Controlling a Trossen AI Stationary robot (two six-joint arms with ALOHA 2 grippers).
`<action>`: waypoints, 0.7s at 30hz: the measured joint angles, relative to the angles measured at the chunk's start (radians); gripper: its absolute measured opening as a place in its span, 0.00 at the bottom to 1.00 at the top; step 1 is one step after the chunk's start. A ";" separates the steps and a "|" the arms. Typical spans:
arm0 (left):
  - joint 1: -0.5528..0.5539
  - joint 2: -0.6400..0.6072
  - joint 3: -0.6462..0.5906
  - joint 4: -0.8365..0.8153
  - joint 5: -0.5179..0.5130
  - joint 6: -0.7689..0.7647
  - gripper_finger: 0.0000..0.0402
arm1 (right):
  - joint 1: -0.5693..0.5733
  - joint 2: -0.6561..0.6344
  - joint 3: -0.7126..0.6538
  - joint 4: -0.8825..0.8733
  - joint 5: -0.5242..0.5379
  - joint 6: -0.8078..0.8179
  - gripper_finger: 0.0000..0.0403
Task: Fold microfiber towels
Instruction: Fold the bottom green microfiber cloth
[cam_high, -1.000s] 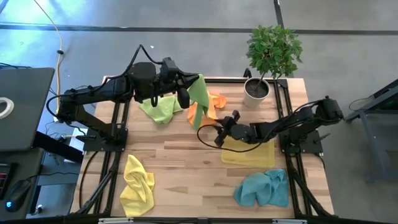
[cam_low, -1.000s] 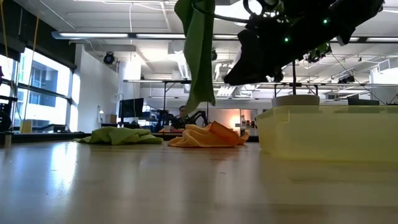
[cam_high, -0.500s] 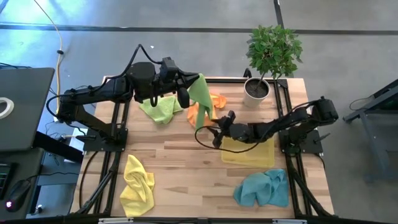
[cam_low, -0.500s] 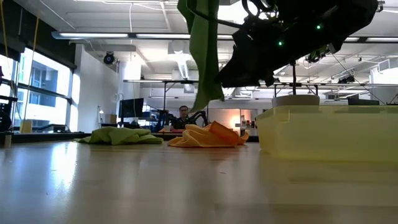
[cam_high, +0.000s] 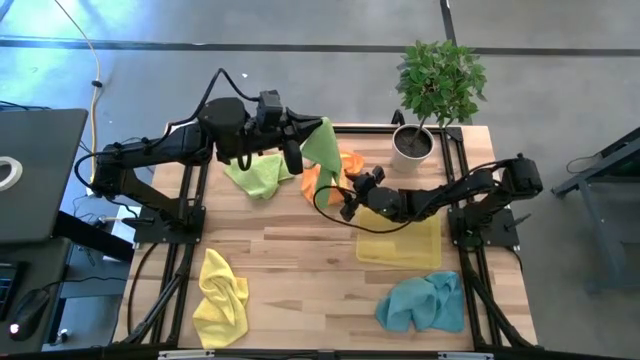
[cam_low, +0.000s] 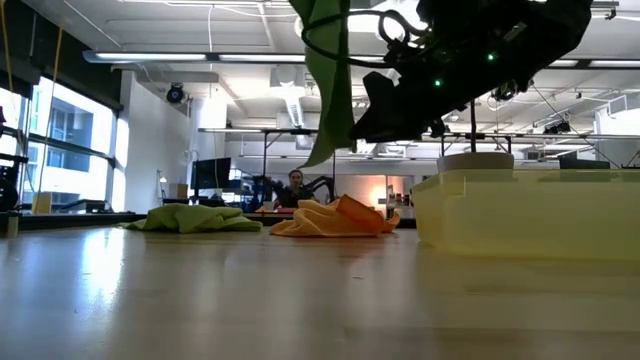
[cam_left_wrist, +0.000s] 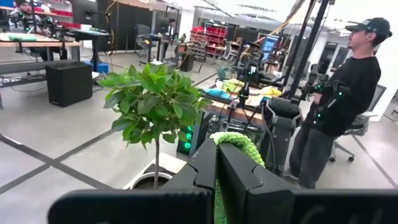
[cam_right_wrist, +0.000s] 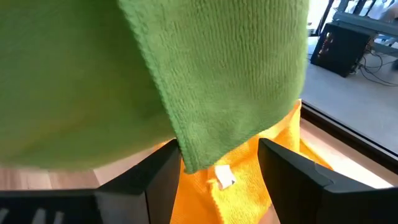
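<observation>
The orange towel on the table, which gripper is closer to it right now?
Right. The right gripper hangs open just beside the orange towel, at the lower corner of the hanging lime green towel. The left gripper is shut on that towel's top, farther off.

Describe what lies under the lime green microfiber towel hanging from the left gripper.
Under the hanging lime green microfiber towel lies the crumpled orange towel on the wooden table. The green cloth covers part of it in the high view.
</observation>
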 joint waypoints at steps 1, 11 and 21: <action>0.000 0.000 0.000 0.000 0.000 0.000 0.00 | 0.000 0.000 0.000 0.003 0.000 0.000 0.52; 0.000 0.000 0.000 -0.001 0.031 -0.023 0.00 | 0.000 0.000 0.000 0.002 0.000 -0.001 0.40; -0.022 0.000 0.000 -0.157 0.063 -0.042 0.00 | 0.023 0.000 -0.001 -0.013 -0.053 0.001 0.04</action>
